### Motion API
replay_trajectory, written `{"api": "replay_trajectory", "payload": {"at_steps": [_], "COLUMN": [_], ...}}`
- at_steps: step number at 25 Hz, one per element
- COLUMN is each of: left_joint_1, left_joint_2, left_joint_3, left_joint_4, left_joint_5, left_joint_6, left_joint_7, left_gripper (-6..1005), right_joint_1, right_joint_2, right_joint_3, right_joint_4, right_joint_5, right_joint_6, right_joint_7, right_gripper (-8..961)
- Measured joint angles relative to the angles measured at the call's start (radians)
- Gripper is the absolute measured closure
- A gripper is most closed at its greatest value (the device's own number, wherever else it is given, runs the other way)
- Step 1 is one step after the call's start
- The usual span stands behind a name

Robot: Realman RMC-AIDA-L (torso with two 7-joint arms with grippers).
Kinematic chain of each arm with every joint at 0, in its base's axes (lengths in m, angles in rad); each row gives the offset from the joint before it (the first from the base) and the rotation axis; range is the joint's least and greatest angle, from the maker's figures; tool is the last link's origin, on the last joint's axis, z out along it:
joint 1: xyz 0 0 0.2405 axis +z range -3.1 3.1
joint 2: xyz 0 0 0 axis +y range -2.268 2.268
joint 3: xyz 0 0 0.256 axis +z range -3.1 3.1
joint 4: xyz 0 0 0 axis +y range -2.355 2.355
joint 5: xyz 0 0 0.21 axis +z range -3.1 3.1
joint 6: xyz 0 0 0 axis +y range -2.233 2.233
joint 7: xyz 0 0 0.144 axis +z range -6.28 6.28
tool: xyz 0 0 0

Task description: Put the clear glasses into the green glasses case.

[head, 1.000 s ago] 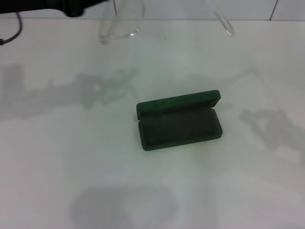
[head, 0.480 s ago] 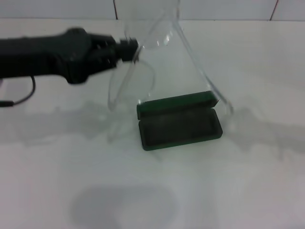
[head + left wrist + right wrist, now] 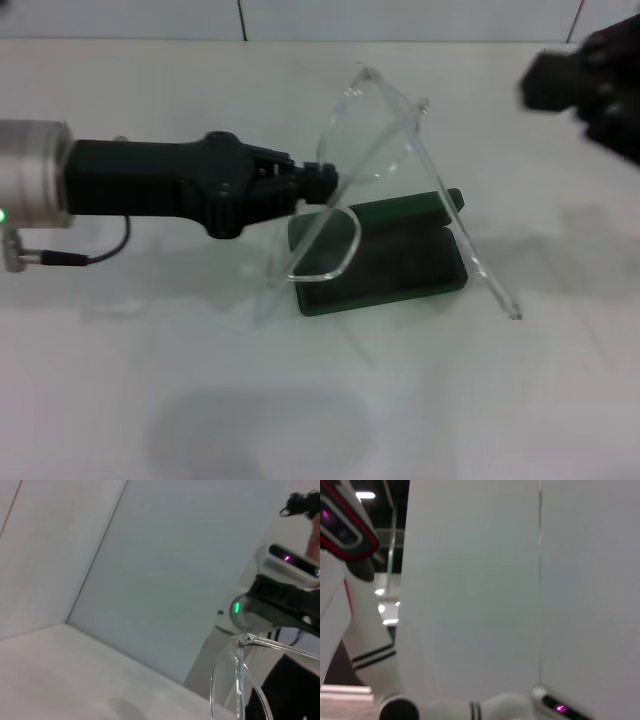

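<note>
The left gripper (image 3: 325, 187) is clamping the one pair of clear glasses (image 3: 385, 150) above the single open green glasses case (image 3: 400, 262). White table (image 3: 150, 380) lies bare around the case. Beyond the case, the right gripper (image 3: 590, 85) is hanging; its grip can't be judged.

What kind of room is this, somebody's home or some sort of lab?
Most likely a robot test lab. A bare white table stands before plain white panel walls, a white robot body with lit indicators shows nearby, and the left claw holds clear plastic glasses above an open dark green case.
</note>
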Motion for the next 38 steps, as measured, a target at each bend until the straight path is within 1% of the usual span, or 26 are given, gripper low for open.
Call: {"api": "replay_trajectory", "payload": {"at_steps": [1,2,3,5,9,15,20,23,32,38], "left_joint_1": [0.0,0.0,0.0,0.0,0.0,-0.002,-0.015,-0.025,-0.055,-0.056], "left_joint_2": [0.0,0.0,0.0,0.0,0.0,0.007,0.016,0.021,0.021,0.024], "left_joint_3": [0.0,0.04,0.071,0.089,0.093,0.083,0.037,0.033,0.04,0.034], "left_joint_4": [0.0,0.0,0.0,-0.001,0.0,0.005,-0.008,-0.015,-0.025,-0.027], "left_joint_5": [0.0,-0.001,-0.002,-0.003,-0.009,-0.063,-0.068,-0.067,-0.065,-0.064], "left_joint_6": [0.0,-0.03,-0.047,-0.055,-0.057,-0.054,-0.054,-0.054,-0.051,-0.051], "left_joint_7": [0.0,0.001,0.001,0.002,0.007,0.002,-0.011,-0.011,-0.021,-0.022], "left_gripper": [929,929,929,929,930,929,929,929,929,929], "right_joint_1": [0.005,0.011,0.016,0.032,0.047,0.046,0.042,0.041,0.048,0.049], "right_joint_2": [0.0,0.0,0.001,0.001,0.002,-0.001,-0.003,-0.007,-0.008,-0.007], "right_joint_3": [-0.034,-0.076,-0.097,-0.157,-0.203,-0.205,-0.194,-0.18,-0.166,-0.165], "right_joint_4": [0.001,0.001,0.002,0.002,0.003,0.003,0.003,0.01,0.035,0.037], "right_joint_5": [0.0,0.0,0.0,0.0,0.001,0.001,0.001,-0.001,-0.007,-0.006], "right_joint_6": [0.022,0.05,0.065,0.113,0.156,0.167,0.167,0.167,0.167,0.167], "right_joint_7": [-0.007,-0.017,-0.022,-0.038,-0.057,-0.077,-0.093,-0.102,-0.125,-0.134], "right_gripper": [953,953,953,953,953,954,954,954,952,950]}}
